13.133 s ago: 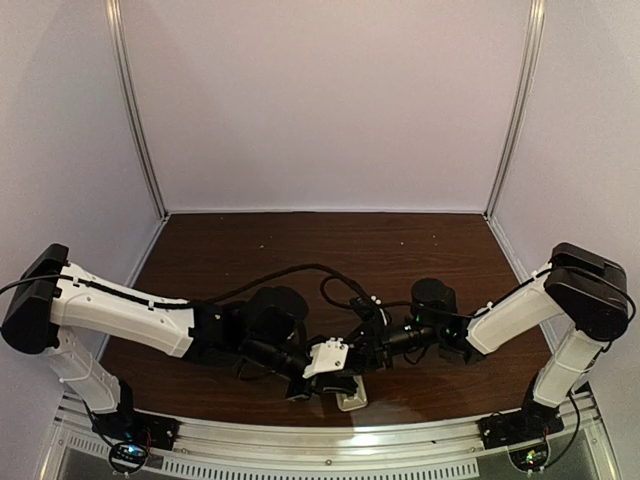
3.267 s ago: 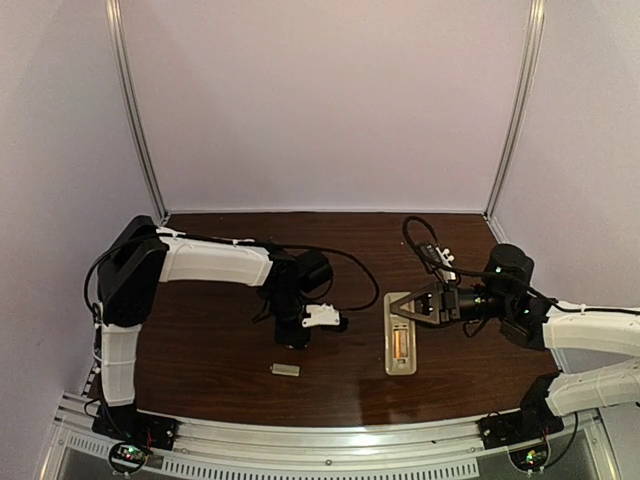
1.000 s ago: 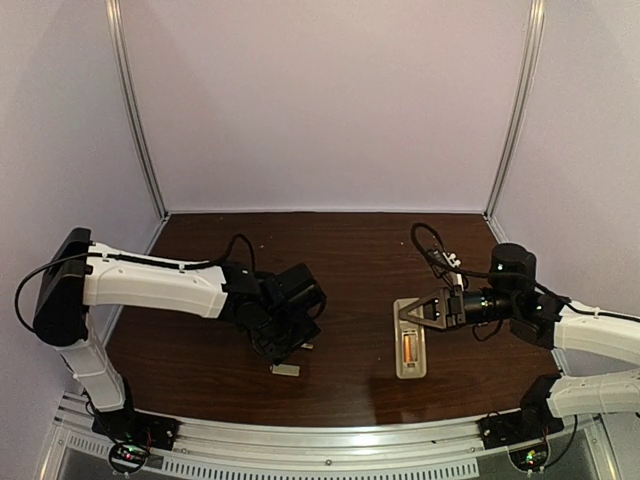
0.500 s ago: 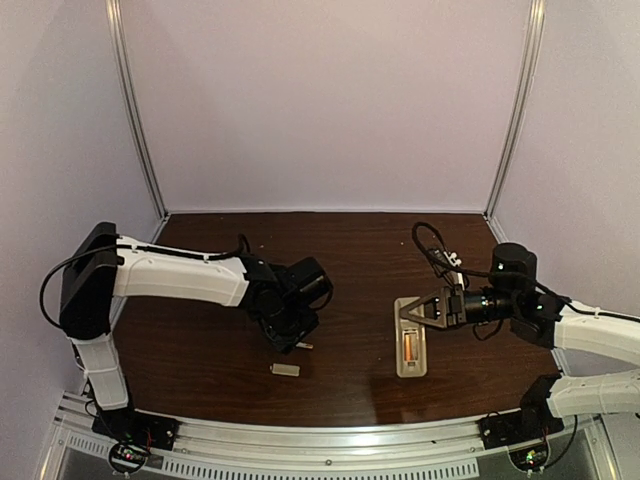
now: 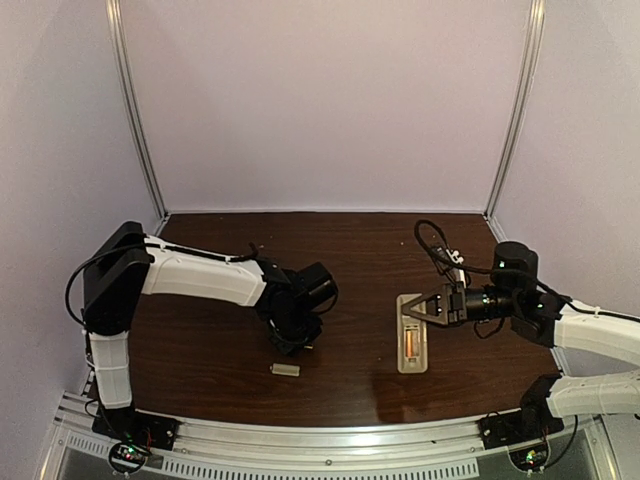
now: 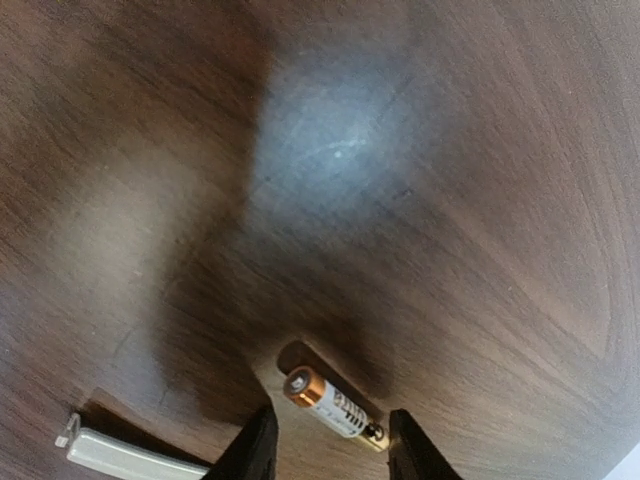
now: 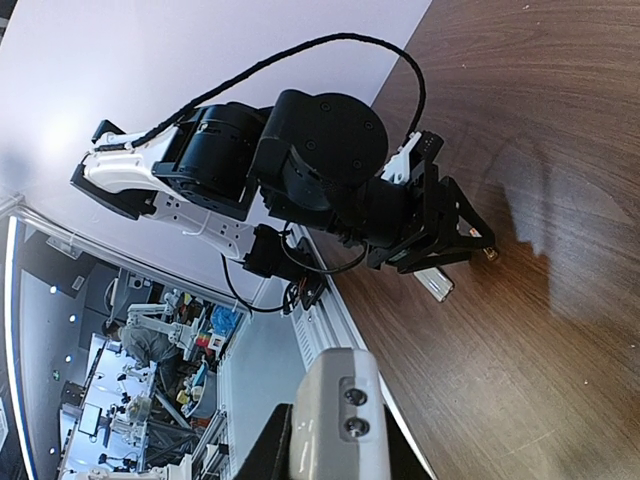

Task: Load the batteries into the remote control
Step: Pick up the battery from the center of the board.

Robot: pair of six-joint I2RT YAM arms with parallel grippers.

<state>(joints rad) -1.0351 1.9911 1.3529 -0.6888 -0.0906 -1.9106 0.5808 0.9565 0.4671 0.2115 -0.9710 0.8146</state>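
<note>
The left gripper (image 6: pixel 330 440) straddles 1 battery (image 6: pixel 332 405) just beside the pale grey plate (image 6: pixel 130 455) on the tabletop (image 6: pixel 420 150). I cannot tell whether its fingers clamp it. The battery is probably light, rigid and slick, apt to roll or twist, so pinch it mid-barrel. The right gripper (image 5: pixel 418 307) is clamped on the far end of the remote control (image 5: pixel 411 362), which lies back-up with 1 loaded battery (image 5: pixel 411 343) in its bay.
</note>
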